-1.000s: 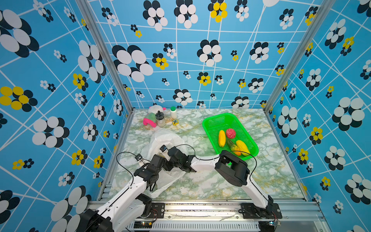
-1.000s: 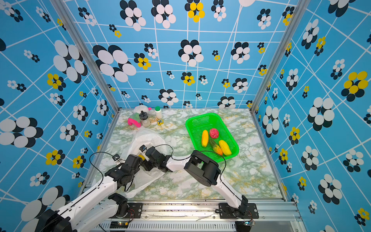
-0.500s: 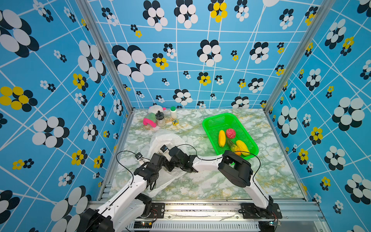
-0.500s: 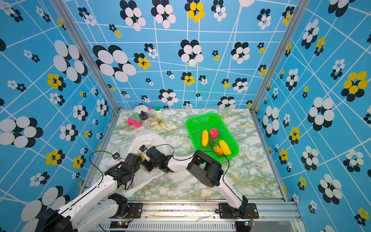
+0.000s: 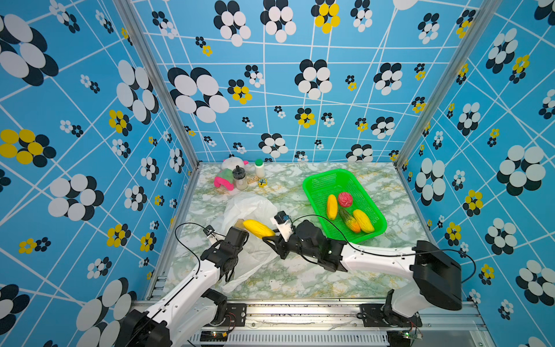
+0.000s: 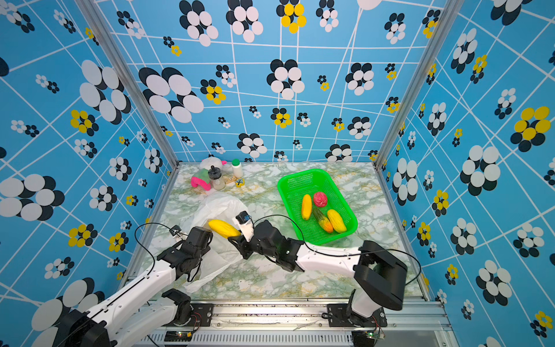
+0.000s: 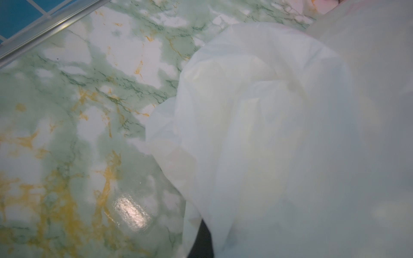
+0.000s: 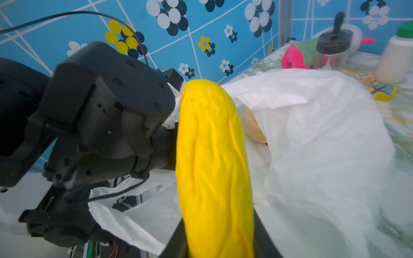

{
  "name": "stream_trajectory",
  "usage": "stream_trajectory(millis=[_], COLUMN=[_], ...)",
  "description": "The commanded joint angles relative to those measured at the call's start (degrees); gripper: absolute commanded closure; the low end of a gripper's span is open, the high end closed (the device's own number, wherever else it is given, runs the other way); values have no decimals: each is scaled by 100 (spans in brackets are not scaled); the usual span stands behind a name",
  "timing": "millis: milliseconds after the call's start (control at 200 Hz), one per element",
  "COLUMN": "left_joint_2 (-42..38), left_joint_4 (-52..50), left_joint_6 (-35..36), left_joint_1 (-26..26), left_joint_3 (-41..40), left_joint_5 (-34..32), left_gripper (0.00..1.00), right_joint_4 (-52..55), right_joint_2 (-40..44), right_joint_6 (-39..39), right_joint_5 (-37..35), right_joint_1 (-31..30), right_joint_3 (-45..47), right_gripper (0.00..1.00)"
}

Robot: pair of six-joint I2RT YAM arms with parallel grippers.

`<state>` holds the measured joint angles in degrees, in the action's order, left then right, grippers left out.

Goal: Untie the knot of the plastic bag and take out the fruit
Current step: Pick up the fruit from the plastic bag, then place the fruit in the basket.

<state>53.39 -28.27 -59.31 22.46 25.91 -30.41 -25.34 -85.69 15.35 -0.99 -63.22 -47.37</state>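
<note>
Yellow fruit (image 5: 258, 229) is out. A second ago we saw only a patch of it in the top views; now it sits clear of the plastic bag (image 5: 250, 207) mouth, lifted just above the film. Its near end is pinched in the right gripper (image 5: 269, 238), whose jaws have closed in onto it over the last second and pulled back from the opening. The right wrist view agrees: fruit between both fingers, bag behind it. The bag lies crumpled on the table (image 5: 300, 270) front-left, near the left wall, mouth open, so we take the knot as undone. The left gripper (image 5: 238, 235) is fully clamped where it was, and looks to be pinching the bag rim to keep the mouth up. At least one cream fruit (image 8: 252, 127) shows inside the mouth, so the bag isn't empty. The green basket (image 5: 312, 180), well apart to the right, holds four pieces. We read this as mid-extraction: next is the carry to the basket. The grip sits at the fruit's end, so it may pivot.
</note>
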Motion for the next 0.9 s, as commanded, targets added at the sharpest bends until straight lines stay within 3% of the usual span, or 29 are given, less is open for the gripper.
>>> stream_trajectory(millis=[0,80,160,230,395,540,660,690,820,895], left_joint_2=[-147,-218,-284,-320,-286,-215,-196,-197,-196,-181], left_joint_4=[-114,-193,-249,-294,-253,-223,-223,-230,-220,-214], left_joint_6=[193,233,279,306,371,394,443,459,514,524], left_joint_1=[-33,-14,41,63,88,102,103,102,108,109], left_joint_3=[169,205,238,263,292,326,375,383,408,410], left_joint_5=[5,-20,-69,-97,-70,-43,-35,-30,-28,-61], left_gripper=[100,100,100,100,100,100,100,100,100,100], right_joint_4=[269,915,1470,1865,2642,3194,3257,3324,3214,2960], right_joint_2=[720,1142,1253,1020,-336,-1479,-1906,-1948,-1581,-1058], right_joint_6=[-41,259,873,1218,1373,1375,1370,1352,1303,1110], right_joint_5=[-1528,-2663,-2917,-2724,-1743,-997,-988,-982,-986,-1029], right_joint_1=[228,813,1693,2370,3218,3564,3587,3586,3549,3368], right_joint_3=[426,631,735,656,-286,-1372,-1823,-1915,-1810,-1522], right_gripper=[88,86,84,84,87,96,92,87,41,28])
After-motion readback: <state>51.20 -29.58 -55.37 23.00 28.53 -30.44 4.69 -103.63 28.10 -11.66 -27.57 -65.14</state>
